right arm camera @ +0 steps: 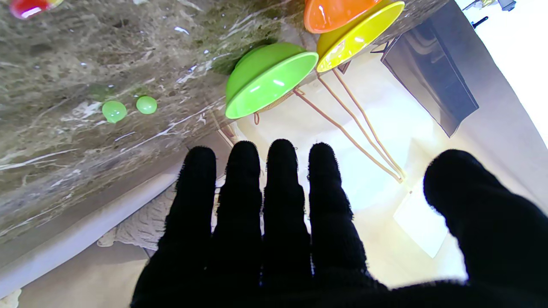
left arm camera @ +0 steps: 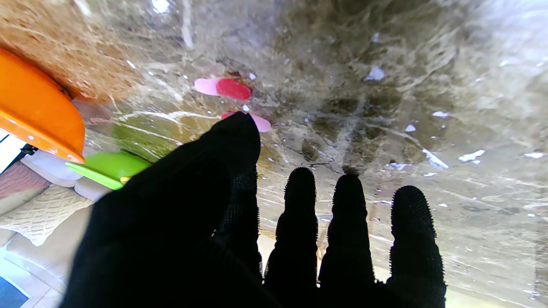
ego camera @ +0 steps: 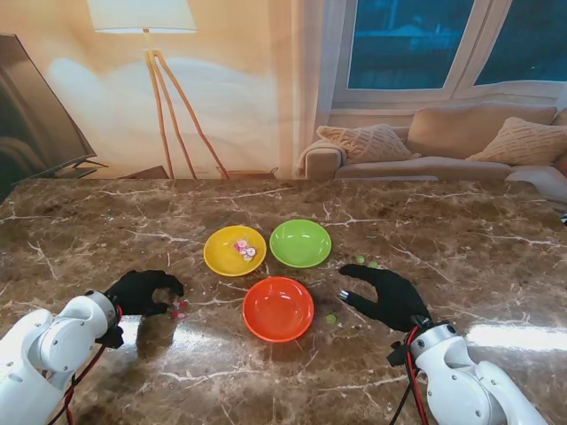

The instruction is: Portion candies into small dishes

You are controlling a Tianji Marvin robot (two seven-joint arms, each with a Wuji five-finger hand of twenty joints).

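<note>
Three dishes sit mid-table: a yellow dish (ego camera: 235, 251) with several pink and white candies (ego camera: 244, 249), an empty green dish (ego camera: 300, 243) and an empty orange dish (ego camera: 278, 308). My left hand (ego camera: 142, 291), in a black glove, hovers left of the orange dish, open, its thumb tip beside red and pink candies (left arm camera: 222, 87) on the marble. My right hand (ego camera: 385, 294) is open, right of the orange dish, fingers spread and holding nothing. Two green candies (right arm camera: 128, 108) lie beyond it near the green dish, and one green candy (ego camera: 330, 319) lies by the orange dish.
The brown marble table (ego camera: 461, 239) stretches wide around the dishes. Behind it stand a floor lamp (ego camera: 159, 53), a beige sofa with cushions (ego camera: 443, 146) and a dark TV screen (ego camera: 31, 115).
</note>
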